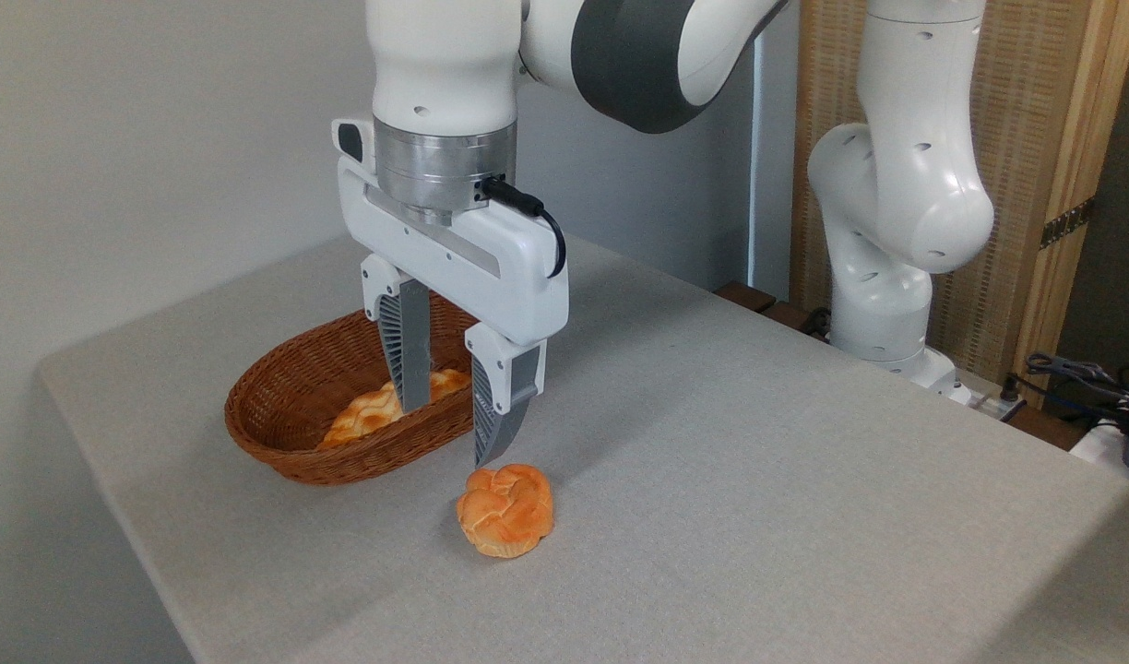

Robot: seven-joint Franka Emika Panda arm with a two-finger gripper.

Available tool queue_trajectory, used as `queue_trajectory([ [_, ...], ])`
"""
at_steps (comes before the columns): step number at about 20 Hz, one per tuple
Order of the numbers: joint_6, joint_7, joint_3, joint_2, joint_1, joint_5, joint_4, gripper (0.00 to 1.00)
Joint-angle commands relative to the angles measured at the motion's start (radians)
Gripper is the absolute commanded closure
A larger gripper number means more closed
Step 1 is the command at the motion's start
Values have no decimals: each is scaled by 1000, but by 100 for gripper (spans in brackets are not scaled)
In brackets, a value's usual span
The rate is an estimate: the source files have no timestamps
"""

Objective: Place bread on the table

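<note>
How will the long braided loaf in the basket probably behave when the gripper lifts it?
The bread looks puffy, so it is probably light and may dent under the fingers. Its braided ridges should limit slipping. It is elongated and lies against the basket wall, so a grip near one end might let it tilt.

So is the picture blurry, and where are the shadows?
Camera view: sharp all over, with no glare. A soft shadow lies on the table to the right of the gripper, and a small one under the bun. The basket is dim inside.
</note>
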Motion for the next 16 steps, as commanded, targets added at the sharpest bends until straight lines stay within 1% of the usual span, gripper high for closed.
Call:
queue_trajectory([
  [1, -14, 4, 2, -13, -3, 5, -3, 0],
  [4, -14, 1, 0, -13, -3, 4, -3, 0],
  [7, -14, -29, -6, -11, -6, 4, -3, 0],
  [10, -11, -89, -12, -7, -14, 2, -3, 0],
  [13, -11, -141, -24, 4, -35, 2, -3, 0],
  [14, -9, -158, -35, 5, -43, 2, -3, 0],
  [16, -9, -192, -59, 11, -45, 1, -3, 0],
])
